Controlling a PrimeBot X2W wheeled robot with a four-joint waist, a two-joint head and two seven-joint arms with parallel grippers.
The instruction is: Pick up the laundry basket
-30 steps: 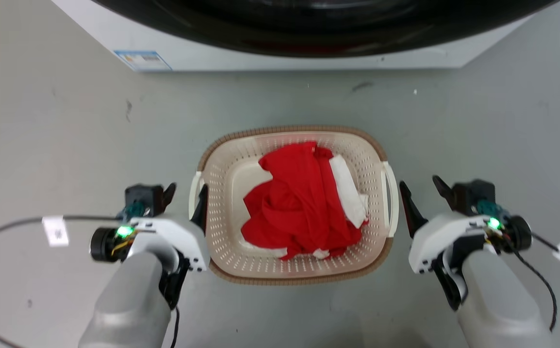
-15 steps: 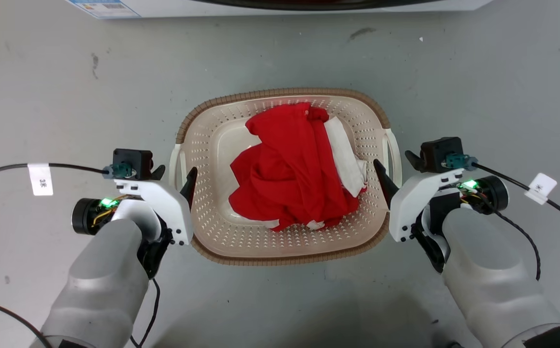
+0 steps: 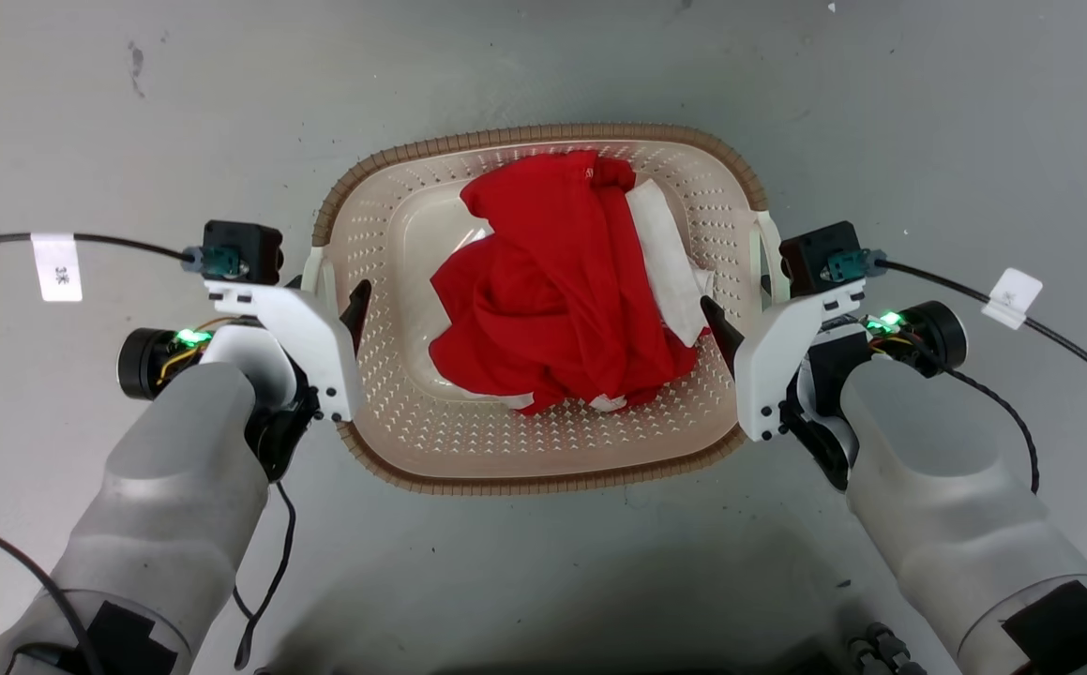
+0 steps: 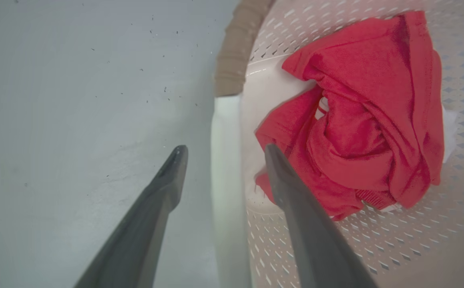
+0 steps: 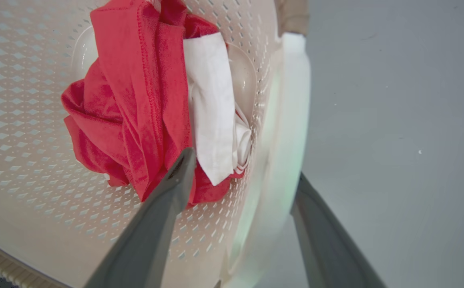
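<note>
The laundry basket (image 3: 543, 483) sits on the grey floor (image 3: 543, 581) straight in front of me, between my two arms, with its short ends toward my hands. A crumpled red garment (image 3: 552, 281) and a white cloth (image 3: 665, 253) lie inside it.

My left gripper (image 3: 327, 286) is at the basket's left end. In the left wrist view it (image 4: 225, 149) stands fairly wide, with the white loop handle (image 4: 225, 120) running up between the two fingers: one dark finger is outside over the floor, the other is inside the basket, in front of the red garment. I see a gap between the outer finger and the handle. I cannot tell whether the inner finger touches the wall.

My right gripper (image 3: 740, 291) is at the opposite end, placed the same way. In the right wrist view it (image 5: 244, 164) is also spread, straddling the right handle (image 5: 292, 100): the inner finger lies over the perforated wall near the red and white cloth, and the outer finger comes up from beside the handle on the floor side. The handle is blurred there, so I cannot tell whether the fingers touch it. Neither hand has closed on anything
</note>
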